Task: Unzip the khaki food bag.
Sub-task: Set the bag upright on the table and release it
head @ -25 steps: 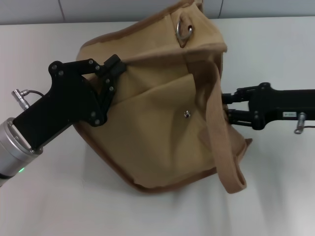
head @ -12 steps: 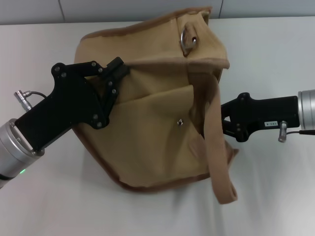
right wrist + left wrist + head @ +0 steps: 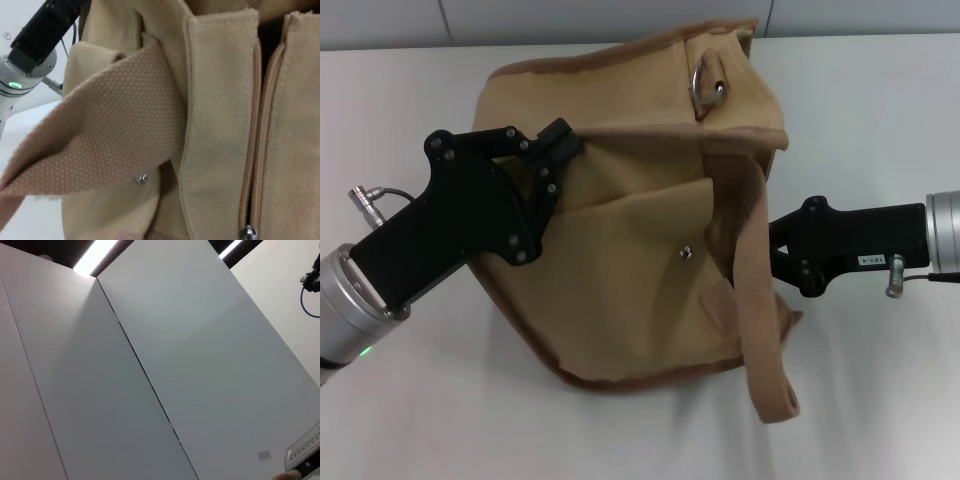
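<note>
Currently left gripper pinches the khaki food bag at its left top edge. Right gripper sits at the bag's right edge behind the strap — fingers closed; open table near-right.

White tabletop, pale panelled wall, bright ceiling light strips

The khaki food bag is plain tan canvas with brown piping (its strap shows a pebbled weave); black left hand, white bench.
</note>
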Controlling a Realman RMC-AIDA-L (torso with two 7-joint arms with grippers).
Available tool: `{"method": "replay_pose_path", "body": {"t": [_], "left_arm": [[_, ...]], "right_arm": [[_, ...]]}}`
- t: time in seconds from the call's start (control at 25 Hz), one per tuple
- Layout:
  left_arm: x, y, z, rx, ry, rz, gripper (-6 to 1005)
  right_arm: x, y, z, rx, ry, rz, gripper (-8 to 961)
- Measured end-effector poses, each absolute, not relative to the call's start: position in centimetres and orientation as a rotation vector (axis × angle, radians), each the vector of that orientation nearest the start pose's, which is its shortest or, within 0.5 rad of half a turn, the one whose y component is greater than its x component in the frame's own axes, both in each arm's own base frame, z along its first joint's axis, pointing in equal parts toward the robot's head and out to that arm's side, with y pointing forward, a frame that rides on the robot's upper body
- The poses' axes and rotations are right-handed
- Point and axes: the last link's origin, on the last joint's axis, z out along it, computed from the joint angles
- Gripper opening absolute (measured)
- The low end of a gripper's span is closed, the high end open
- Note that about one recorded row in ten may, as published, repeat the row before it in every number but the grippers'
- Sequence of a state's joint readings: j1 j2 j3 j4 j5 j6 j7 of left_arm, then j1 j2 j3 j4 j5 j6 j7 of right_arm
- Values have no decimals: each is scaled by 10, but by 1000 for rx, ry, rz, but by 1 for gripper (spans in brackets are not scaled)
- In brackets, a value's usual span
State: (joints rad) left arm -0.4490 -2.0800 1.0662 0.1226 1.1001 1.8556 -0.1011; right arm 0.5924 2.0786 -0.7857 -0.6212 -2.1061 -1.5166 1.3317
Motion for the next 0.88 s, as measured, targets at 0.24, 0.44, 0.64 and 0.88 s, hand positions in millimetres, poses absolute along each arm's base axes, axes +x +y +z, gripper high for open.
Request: {"method": "replay_pose_path", "body": {"t": [0.24,0.44,0.64,0.88], "left_arm": [[-241,259,-20,-2050,384,-1186,48],[-242,259,-19,-2043,384,-1190,48],[-240,259,-20,-2050,389,-1194,48],[-239,259,-22,-2063,396,-1196,48]], "right_arm": [[265,331,-18,-2829,540,526,5],[270,327,3,-2718,560,704,15],[265,327,17,-2634,542,839,26],[256,334,13,-2633,515,856,92]]}}
